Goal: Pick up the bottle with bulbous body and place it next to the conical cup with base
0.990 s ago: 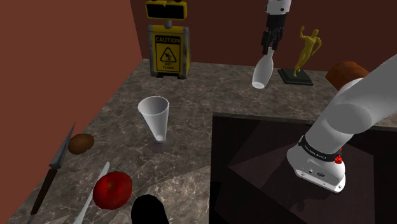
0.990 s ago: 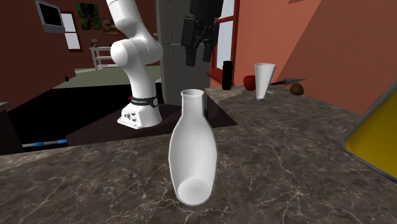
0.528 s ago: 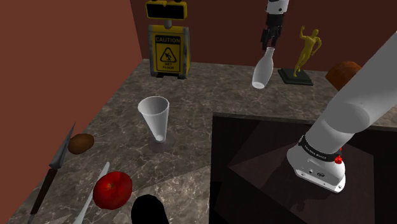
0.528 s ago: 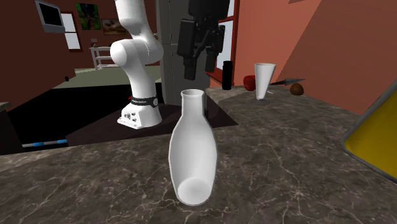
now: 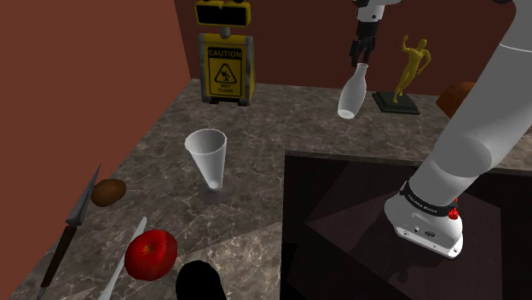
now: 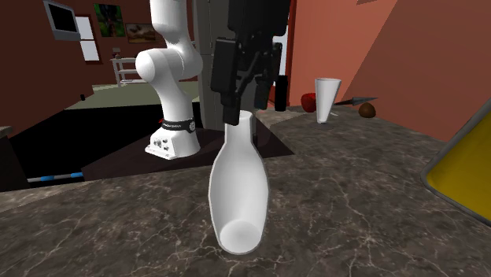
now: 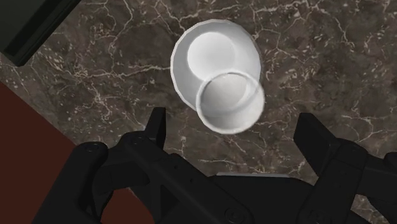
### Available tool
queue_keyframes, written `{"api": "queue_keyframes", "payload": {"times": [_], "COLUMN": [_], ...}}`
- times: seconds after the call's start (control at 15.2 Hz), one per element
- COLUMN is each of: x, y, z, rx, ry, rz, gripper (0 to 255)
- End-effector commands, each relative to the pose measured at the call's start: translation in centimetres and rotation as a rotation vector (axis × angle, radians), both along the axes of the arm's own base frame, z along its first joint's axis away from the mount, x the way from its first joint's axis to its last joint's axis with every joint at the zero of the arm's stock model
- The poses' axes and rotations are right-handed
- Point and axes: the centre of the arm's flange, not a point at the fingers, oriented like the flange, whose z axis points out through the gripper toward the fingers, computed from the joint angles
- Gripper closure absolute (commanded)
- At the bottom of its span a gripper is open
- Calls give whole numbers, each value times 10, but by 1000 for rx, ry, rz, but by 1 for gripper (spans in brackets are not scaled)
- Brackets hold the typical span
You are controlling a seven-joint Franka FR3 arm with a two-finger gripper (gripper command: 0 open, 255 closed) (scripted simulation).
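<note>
The black gripper (image 5: 362,62) is hanging just above the white bottle (image 5: 351,95), with its fingers spread wide to either side of the open mouth and touching nothing. The bottle is standing on the marble counter (image 5: 281,119) just beside the gold figurine (image 5: 412,72), on the figurine's side toward the shoulder view's left. The white conical cup (image 5: 208,158) is sitting well apart from the figurine, farther toward that same left.

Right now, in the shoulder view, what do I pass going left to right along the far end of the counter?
yellow caution sign → white bottle → gold figurine → reddish-brown round object
</note>
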Motion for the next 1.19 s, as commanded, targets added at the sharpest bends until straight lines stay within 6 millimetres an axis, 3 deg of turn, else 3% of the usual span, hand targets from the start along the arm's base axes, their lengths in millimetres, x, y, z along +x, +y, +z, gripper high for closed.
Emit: {"api": "queue_keyframes", "payload": {"times": [0.0,0.2,0.73,0.79,1.12], "x": [0,-2,-2,-2,-2], "y": [-2,-2,-2,-2,-2], "z": [-10,-29,-29,-29,-29], "rx": [-1,-1,-1,-1,-1], "ry": [-1,-1,-1,-1,-1], "rz": [0,0,0,0,0], "gripper": [0,0,0,255,255]}}
